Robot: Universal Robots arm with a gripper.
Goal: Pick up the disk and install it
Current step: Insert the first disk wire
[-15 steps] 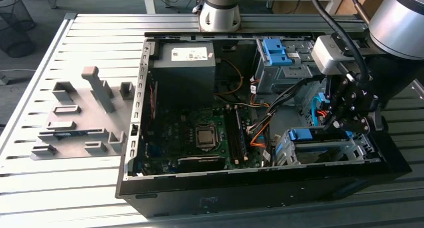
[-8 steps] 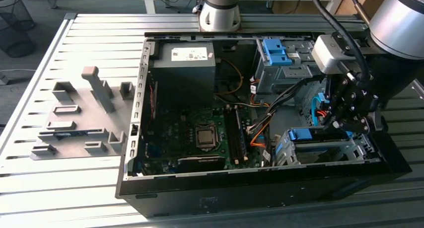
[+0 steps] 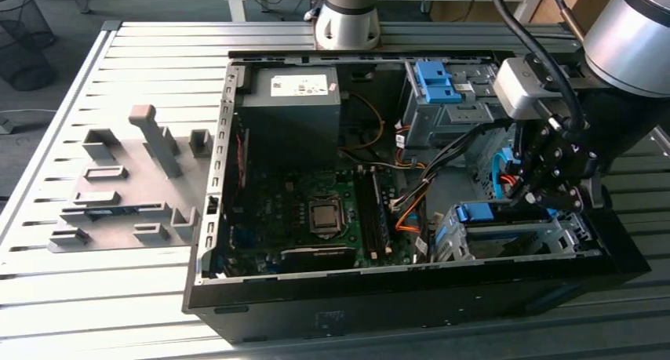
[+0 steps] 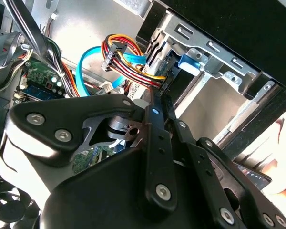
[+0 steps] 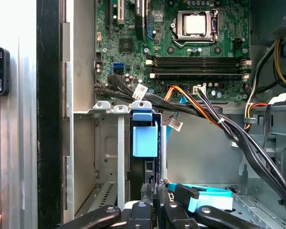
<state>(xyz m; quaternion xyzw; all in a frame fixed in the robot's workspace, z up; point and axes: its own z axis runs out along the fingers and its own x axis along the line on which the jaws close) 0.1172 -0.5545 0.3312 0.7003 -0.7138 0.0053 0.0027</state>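
So the open black computer case (image 3: 419,301) lies on its side on a ribbed aluminium table (image 3: 105,297), all long parallel slats. On the exterior view's left there's a matte grey moulded fixture (image 3: 125,187) with blocky posts and slots. Inside the case there's a green motherboard (image 3: 304,211) with a shiny square CPU (image 5: 195,24) in its socket, and a big grey power-supply box (image 3: 291,101) with a white sticker in the upper middle of the exterior view. Near the top right sits a bare blue plastic bracket (image 3: 435,81) in a metal bay.

The disk (image 3: 484,213) is in the lower right of the exterior view, sitting edge-on inside the stamped sheet-metal drive cage (image 3: 523,238). What you mostly see of it is the glossy blue plastic frame, with a dark slab behind it. In the first wrist view the blue tab of the disk (image 5: 145,138) stands out between the cage's silver rails, and in the second wrist view it peeks out of the perforated cage (image 4: 190,62).

The gripper (image 3: 529,199) is black, with linked bars and round silver screws. It hangs right over the cage. In both wrist views its fingers sit pressed together (image 5: 155,188) (image 4: 157,98) with nothing seen between them, tips just beside the disk's near end. Whether they actually touch it is hard to say. A bundle of black, orange and yellow cables (image 5: 205,112) runs past.
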